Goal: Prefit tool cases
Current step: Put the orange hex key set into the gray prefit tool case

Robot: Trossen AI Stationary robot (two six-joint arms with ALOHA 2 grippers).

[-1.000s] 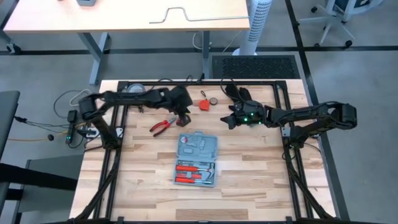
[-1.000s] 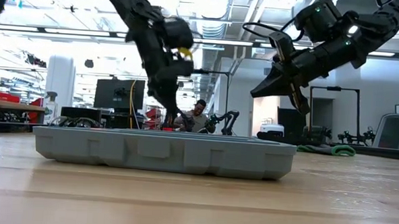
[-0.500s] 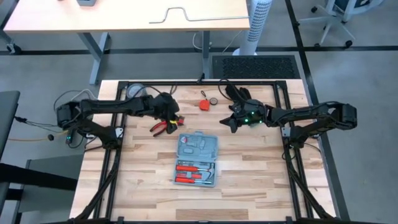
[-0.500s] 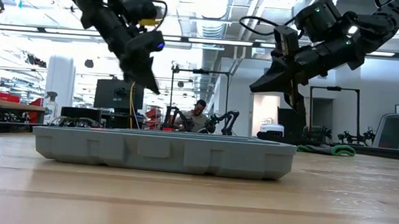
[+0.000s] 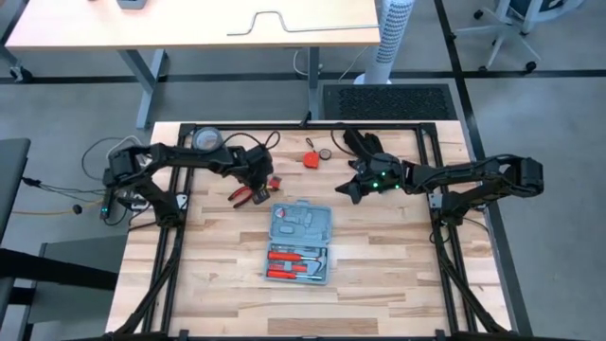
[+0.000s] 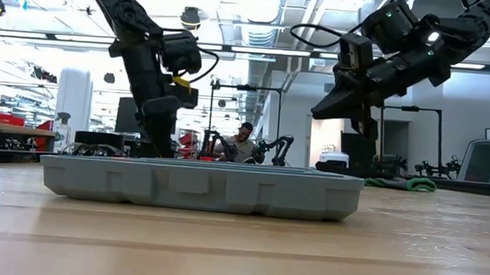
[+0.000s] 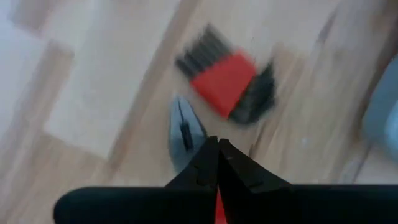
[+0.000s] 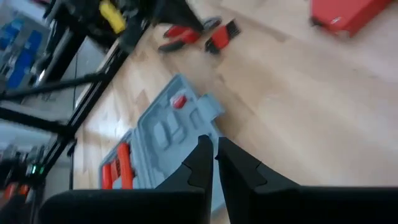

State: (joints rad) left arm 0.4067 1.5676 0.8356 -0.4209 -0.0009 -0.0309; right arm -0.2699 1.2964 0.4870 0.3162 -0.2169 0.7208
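Note:
The blue-grey tool case [image 5: 301, 242] lies open and flat on the table's middle. Red tools sit in its near half [image 5: 297, 263]; its far half [image 5: 301, 220] shows grey recesses. Left of its far end lie red-handled pliers [image 5: 246, 195] and a red hex key set [image 5: 275, 182]. My left gripper [image 5: 258, 182] is shut and low over the pliers' metal jaws [image 7: 183, 130], beside the hex key set [image 7: 225, 84]. My right gripper [image 5: 348, 190] is shut and hangs in the air right of the case's far end [image 8: 177, 118]. My left gripper points its shut fingers [image 7: 205, 163] down at the pliers' head. I cannot tell whether the tips touch it.
A red tape measure [image 5: 310, 158] and a small ring [image 5: 325, 153] lie at the far middle. A round dark thing [image 5: 204, 140] sits far left. Black frame rails [image 5: 169, 246] run along the table's sides. Bare wood lies near the front edge.
My left gripper rose from beside the hex key set, swung toward the table's left edge, then came down again over the pliers. My right gripper has kept nearly still in the air. The case has not moved.

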